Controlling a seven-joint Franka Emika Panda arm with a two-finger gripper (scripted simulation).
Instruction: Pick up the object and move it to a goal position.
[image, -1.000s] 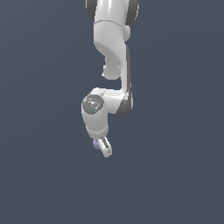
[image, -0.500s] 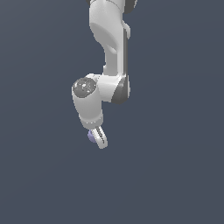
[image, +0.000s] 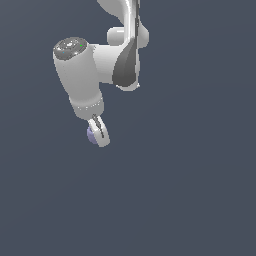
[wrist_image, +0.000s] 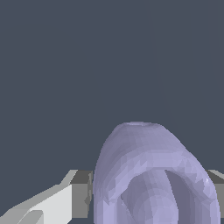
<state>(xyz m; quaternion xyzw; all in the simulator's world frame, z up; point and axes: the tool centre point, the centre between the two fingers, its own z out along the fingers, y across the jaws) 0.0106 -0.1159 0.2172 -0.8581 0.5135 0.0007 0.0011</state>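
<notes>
Between the jaws (image: 99, 136), held well clear of any surface, sits the knob (image: 92, 135), clamped on its rounded, ridged sides, so I judge a quick swing toward the goal could let it slip or twist out of that small grip.

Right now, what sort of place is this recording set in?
Most likely a bare simulator scene, not a real room. The backdrop is a flat, uniform grey-blue with no furniture showing. The white Panda arm is smoothly rendered, and the lavender knob in its gripper shows faceted polygon shading.
</notes>
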